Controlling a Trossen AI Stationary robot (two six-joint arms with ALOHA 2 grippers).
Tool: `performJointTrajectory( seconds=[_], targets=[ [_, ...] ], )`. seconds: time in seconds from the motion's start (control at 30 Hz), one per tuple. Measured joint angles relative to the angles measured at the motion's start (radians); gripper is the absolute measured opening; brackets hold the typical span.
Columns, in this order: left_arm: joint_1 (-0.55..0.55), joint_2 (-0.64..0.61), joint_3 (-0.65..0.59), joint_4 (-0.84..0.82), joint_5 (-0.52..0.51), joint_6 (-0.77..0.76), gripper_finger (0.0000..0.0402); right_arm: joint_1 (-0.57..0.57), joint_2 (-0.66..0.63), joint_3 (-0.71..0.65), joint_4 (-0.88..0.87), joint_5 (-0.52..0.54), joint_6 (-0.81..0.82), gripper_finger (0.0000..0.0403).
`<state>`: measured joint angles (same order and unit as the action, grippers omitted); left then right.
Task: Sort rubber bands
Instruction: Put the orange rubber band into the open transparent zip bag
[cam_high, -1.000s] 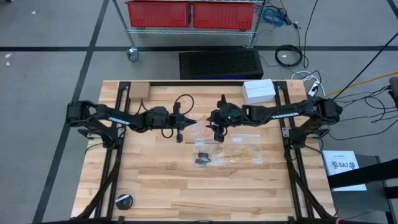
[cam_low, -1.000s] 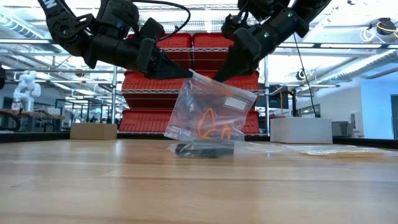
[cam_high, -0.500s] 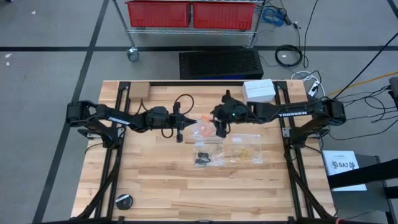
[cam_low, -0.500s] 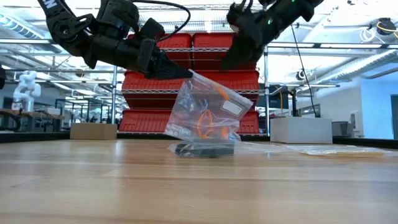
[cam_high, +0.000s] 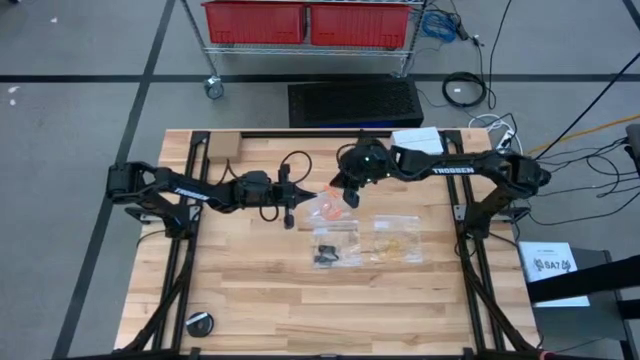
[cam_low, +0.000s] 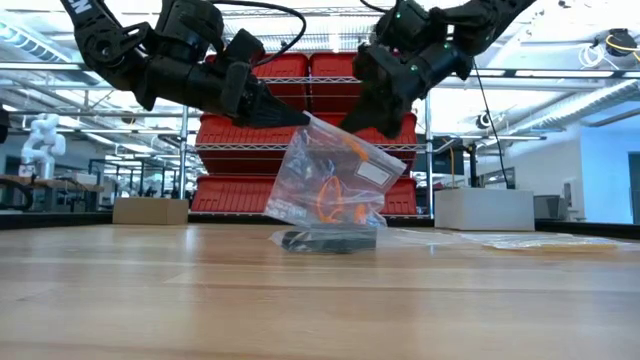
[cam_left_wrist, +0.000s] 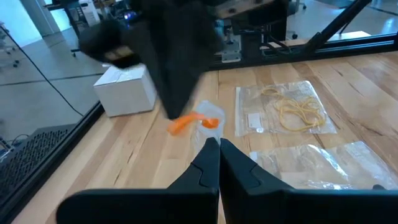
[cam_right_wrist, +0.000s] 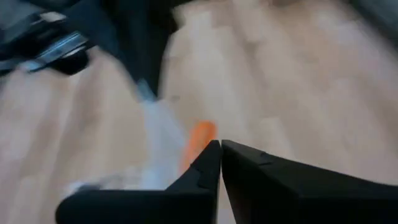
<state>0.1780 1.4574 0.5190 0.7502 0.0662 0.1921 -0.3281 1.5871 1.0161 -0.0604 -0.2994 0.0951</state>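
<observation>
Clear plastic, a small zip bag (cam_low: 330, 180) with a white label, hangs in the air above the pale wooden plank counter (cam_high: 260, 290), pinched by its upper corner in the closed jaws of the left gripper (cam_low: 300, 117). Inside it lie thin orange rubber bands (cam_low: 335, 200), gathered toward the bottom of the bag, which tilts down to the right in the low view.

The right gripper (cam_high: 347, 198) hangs just beside the bag's open top, above the counter and close to the left gripper; its jaws are closed. An orange strip (cam_right_wrist: 199, 140) shows just past their tips in the right wrist view, though the blur there makes it hard to say whether it touches them.

Below the hanging bag, a second clear bag (cam_high: 335, 250) holding small black rubber bands (cam_high: 325, 253) lies flat on the counter. Just beside it, toward the right arm, a third clear bag (cam_high: 397, 240) holds pale yellow-tan rubber bands (cam_left_wrist: 298, 111). A white cardboard box (cam_high: 416, 141) sits at the counter's far edge, well apart from the bags.
</observation>
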Motion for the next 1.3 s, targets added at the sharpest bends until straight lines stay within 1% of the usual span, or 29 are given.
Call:
performJointTrajectory(
  seconds=[0.03,0.23,0.3,0.37,0.7,0.8,0.97,1.07,1.2,1.3],
  targets=[
    [0.0,0.0,0.0,0.0,0.0,0.0,0.0,0.001,0.007,0.0,0.007,-0.021,0.005,0.001],
    [0.0,0.0,0.0,-0.001,0.0,0.0,0.0,-0.002,0.04,0.005,0.012,-0.024,0.017,0.0002],
    [0.0,0.0,0.0,-0.001,0.0,-0.001,0.0,-0.002,0.04,0.005,0.028,-0.057,0.017,0.0002],
    [-0.001,0.0,0.0,-0.001,0.0,-0.001,0.0,0.003,0.031,0.005,0.034,-0.077,0.026,0.0001],
    [-0.001,0.0,0.0,-0.007,0.0,-0.001,0.0,0.076,-0.039,0.006,0.033,-0.068,0.032,0.0001],
    [-0.001,0.0,0.0,-0.007,0.0,-0.001,0.0,0.099,-0.039,0.006,0.005,-0.006,0.021,0.0001],
    [-0.001,0.0,0.0,-0.006,0.0,-0.001,0.0,0.119,-0.039,0.006,-0.096,0.159,-0.009,0.0],
    [-0.001,0.0,0.0,-0.006,0.0,-0.001,0.0,0.126,-0.043,0.006,-0.156,0.235,-0.025,0.0001],
    [-0.001,-0.024,0.0,-0.015,-0.009,0.005,0.0,0.128,-0.125,0.006,-0.301,0.316,-0.04,0.0018],
    [-0.001,-0.062,0.0,-0.05,-0.011,0.02,0.0,0.127,-0.197,0.006,-0.431,0.329,-0.032,0.0044]
  ],
)
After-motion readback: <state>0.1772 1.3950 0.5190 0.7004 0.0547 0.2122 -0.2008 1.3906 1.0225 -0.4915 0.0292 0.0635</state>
